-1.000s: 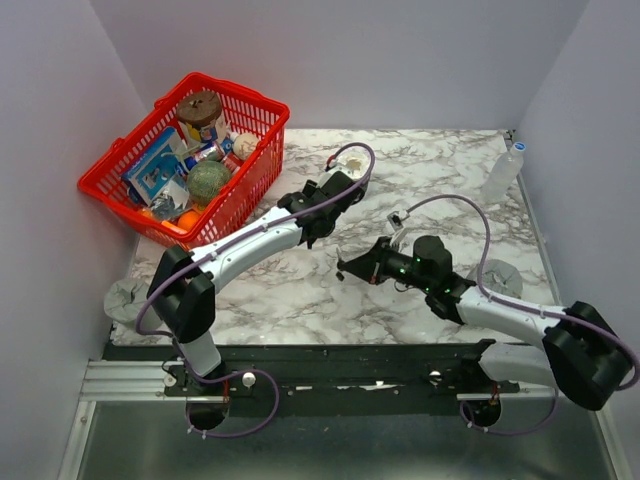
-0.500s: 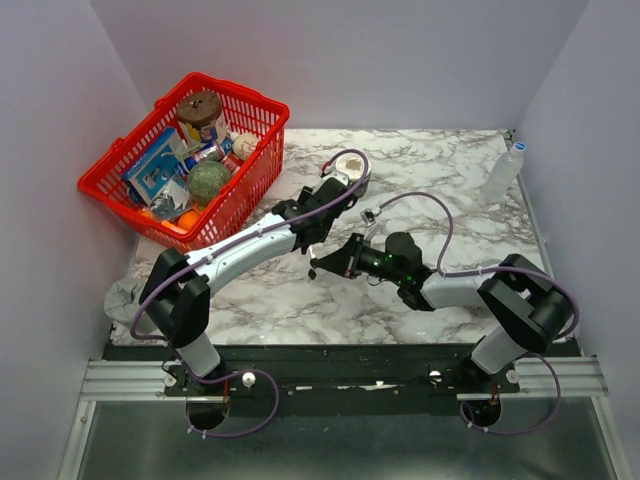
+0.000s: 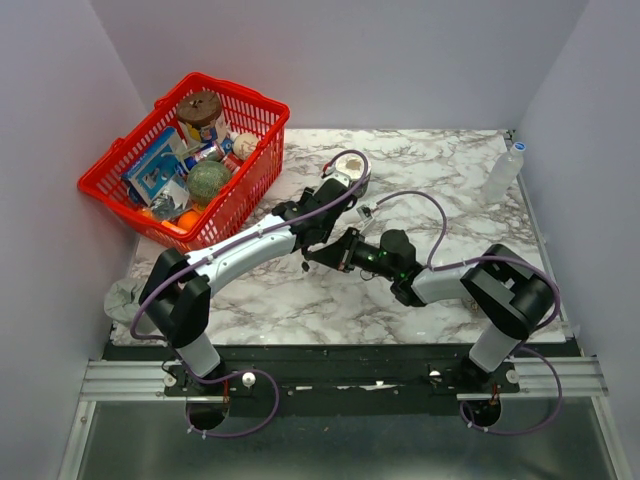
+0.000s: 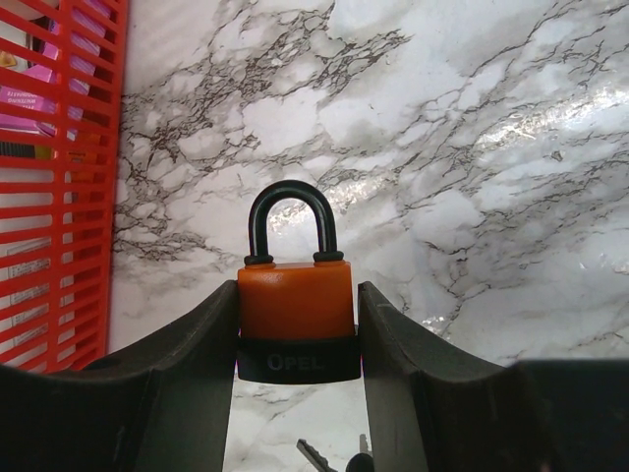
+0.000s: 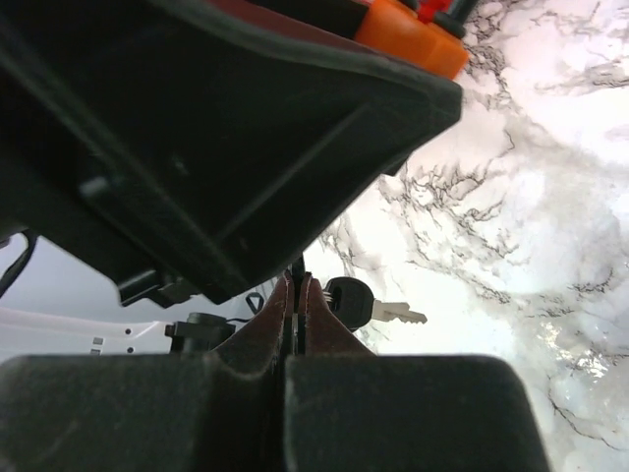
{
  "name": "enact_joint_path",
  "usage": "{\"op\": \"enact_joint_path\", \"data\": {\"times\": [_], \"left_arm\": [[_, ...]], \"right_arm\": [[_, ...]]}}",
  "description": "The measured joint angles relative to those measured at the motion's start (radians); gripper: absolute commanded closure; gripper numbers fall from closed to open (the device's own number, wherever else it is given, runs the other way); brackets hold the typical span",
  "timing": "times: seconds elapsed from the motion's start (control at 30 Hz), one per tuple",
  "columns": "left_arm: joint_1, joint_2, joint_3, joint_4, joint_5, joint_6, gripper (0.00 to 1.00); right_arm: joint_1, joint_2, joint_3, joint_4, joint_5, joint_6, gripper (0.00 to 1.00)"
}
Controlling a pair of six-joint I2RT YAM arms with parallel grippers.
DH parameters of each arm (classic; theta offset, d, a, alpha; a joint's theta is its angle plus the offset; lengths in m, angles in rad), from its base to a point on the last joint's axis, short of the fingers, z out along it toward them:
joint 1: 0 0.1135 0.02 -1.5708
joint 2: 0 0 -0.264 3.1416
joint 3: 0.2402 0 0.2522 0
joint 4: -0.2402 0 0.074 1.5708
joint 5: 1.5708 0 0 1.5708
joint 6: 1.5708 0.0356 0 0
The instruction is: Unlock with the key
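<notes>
Over the marble bench (image 3: pixel 450 190), the left pincer (image 4: pixel 298 290) is clamped on the orange padlock (image 4: pixel 295 315). The right pincer (image 5: pixel 296 295) is pinched tight just under it, with the key (image 5: pixel 350 301) right against its tips. Can't tell how it's gripped. Worry: the blade misses the keyhole and skids off, or the key twists loose.

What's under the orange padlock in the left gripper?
Below the padlock base, a key tip shows over the marble table. The left gripper covers its sides; the keyhole is hidden.
</notes>
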State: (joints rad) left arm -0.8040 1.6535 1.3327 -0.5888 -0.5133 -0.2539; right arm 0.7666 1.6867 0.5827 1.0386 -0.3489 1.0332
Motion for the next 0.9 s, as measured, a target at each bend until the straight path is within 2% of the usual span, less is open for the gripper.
{"op": "enact_joint_path", "data": {"times": [0.9], "left_arm": [[0.0, -0.01, -0.002, 0.005, 0.02, -0.001, 1.0]], "right_arm": [[-0.002, 0.024, 0.011, 0.007, 0.046, 0.026, 0.99]]}}
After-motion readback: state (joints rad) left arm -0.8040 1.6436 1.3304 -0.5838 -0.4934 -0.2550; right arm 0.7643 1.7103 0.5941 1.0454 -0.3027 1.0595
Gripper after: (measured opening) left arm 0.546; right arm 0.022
